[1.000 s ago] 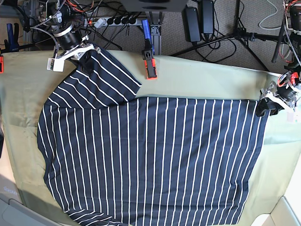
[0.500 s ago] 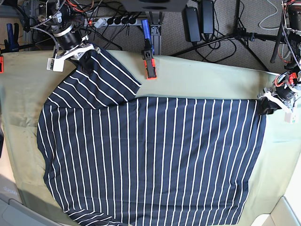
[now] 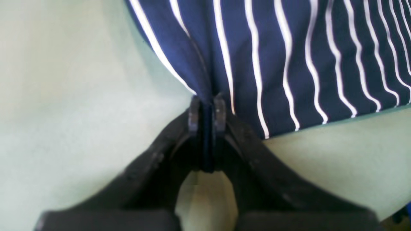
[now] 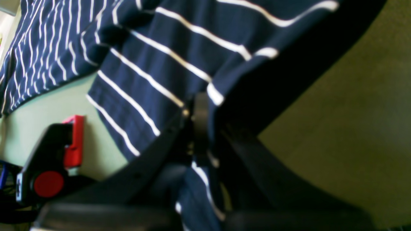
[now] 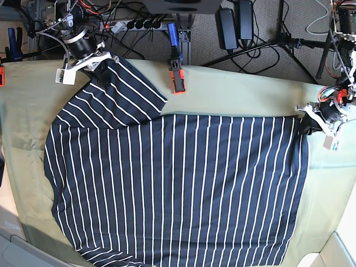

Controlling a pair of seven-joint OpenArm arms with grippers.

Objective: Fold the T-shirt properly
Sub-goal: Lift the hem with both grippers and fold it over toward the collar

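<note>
- The T-shirt (image 5: 178, 183) lies spread flat on the worktop (image 5: 239, 89), which is covered with a pale green cloth; one sleeve is lifted toward the far corner, at the left of the base view.
- The left end effector (image 3: 207, 110) is clamped tight on the shirt's far corner at the right of the base view, a dark fold of fabric pinched between its two fingers (image 3: 220, 109).
- Compared with a second ago, this end effector (image 5: 309, 123) has moved inward toward the shirt's middle, pulling the corner with it.
- The shirt's edge below that end effector has shifted too: it now runs more steeply, and more green cloth shows beside it.
- The right end effector (image 4: 200, 106) grips the sleeve's edge, with striped fabric draped over and beside its fingers (image 4: 199, 118).
- In the base view the right end effector (image 5: 100, 68) sits where it was a second ago, sleeve held just as before.
- An orange and black clamp (image 5: 177, 78) stands at the worktop's far edge, just beside the sleeve and unmoved.
</note>
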